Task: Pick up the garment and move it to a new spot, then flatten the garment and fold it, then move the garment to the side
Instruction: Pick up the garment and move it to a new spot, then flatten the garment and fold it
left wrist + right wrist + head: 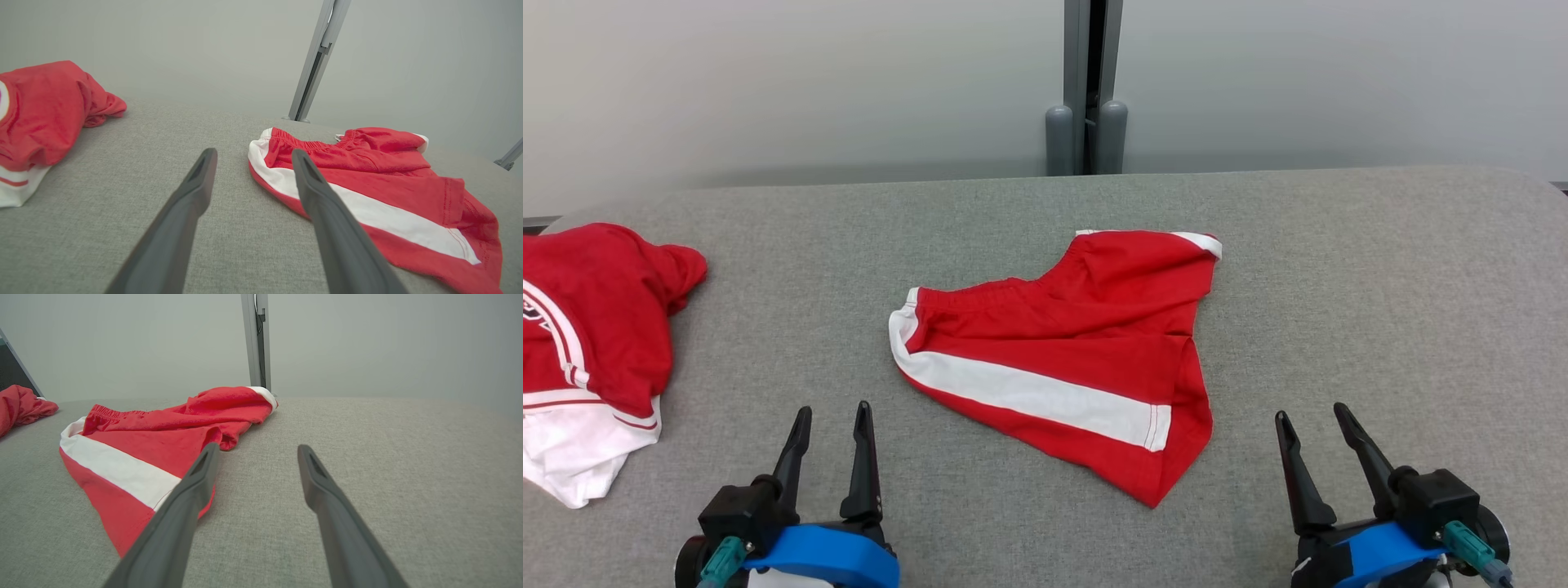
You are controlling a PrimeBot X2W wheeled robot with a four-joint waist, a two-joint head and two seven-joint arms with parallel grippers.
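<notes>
The garment (1078, 343) is a pair of red shorts with a broad white side stripe, lying loosely doubled over in the middle of the grey table. The left wrist view has the shorts (380, 183) to the right of my fingers, and the right wrist view has them (163, 433) to the left. My left gripper (833, 412) stands open at the lower left, a short way from the waistband end, with nothing between its fingers. At the lower right my right gripper (1311, 412) is open too, empty, just right of the shorts' lower corner.
A second red and white garment (588, 343) lies heaped at the table's left edge, also seen as a red heap (45, 118). A grey post (1088, 90) rises behind the table's far edge. Bare grey cloth surface (1380, 310) spreads to the right.
</notes>
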